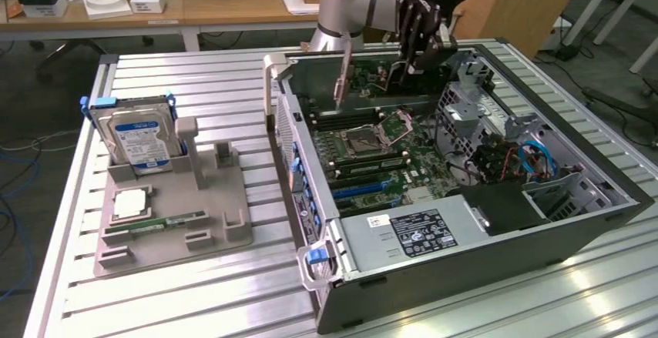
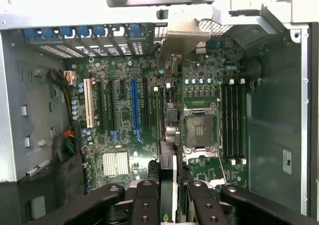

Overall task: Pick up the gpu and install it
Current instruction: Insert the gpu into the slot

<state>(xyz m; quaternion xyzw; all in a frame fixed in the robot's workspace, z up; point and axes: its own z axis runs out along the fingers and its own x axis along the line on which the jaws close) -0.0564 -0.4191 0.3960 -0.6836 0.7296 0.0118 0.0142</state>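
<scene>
Item one: the robot arm (image 1: 344, 3) is cut off by the exterior view's top edge, so its upper links cannot be checked.

Item two: the hand (image 2: 168, 192) is cropped at the wrist view's border. Where it meets the gpu (image 2: 168, 160) is masked by the card itself. The card shows edge-on, its faces unseen.

Item three: print on the power supply label (image 1: 417, 232) and on the hard drive (image 1: 139, 136) is too small to read.

Item four: the desk (image 1: 206, 292) runs off the exterior view's lower and right edges.

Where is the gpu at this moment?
The gpu sits between the gripper's jaws over the motherboard of the open computer case, at its far end in the exterior view.
</scene>
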